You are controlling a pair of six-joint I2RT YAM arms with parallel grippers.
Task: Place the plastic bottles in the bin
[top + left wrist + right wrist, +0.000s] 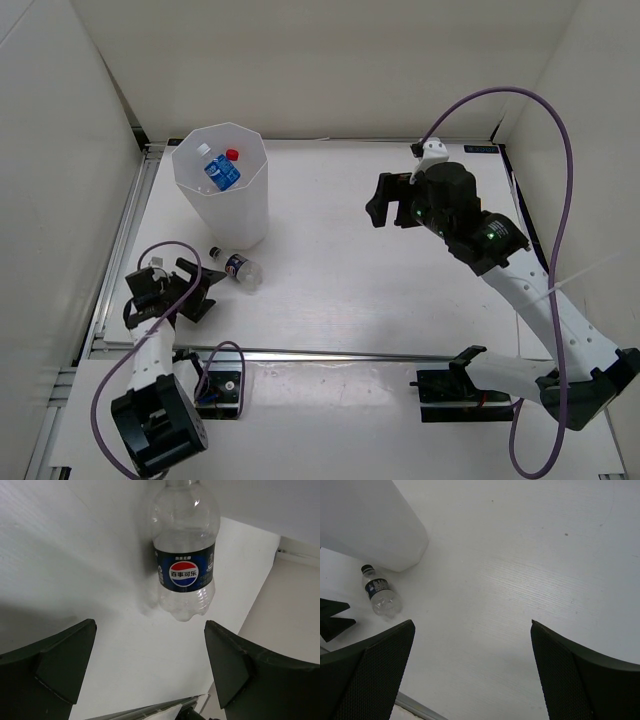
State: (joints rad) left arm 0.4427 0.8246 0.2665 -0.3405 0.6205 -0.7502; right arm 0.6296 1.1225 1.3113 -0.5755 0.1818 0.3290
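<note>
The white faceted bin (250, 215) stands at the back left. Inside it I see a blue-labelled bottle (221, 172) and a red cap (232, 155). The short bottle with dark label and black cap (237, 267) lies on its side on the table just in front of the bin; it also shows in the left wrist view (184, 565) and the right wrist view (378, 596). My left gripper (200, 285) is open and empty, just left of this bottle, its base between the line of the fingers. My right gripper (385, 212) is open and empty, high over the table's middle right.
White walls enclose the table on the left, back and right. A metal rail (320, 352) runs along the near edge and another (120, 250) along the left side. The bin's wall (370, 525) shows at the upper left of the right wrist view.
</note>
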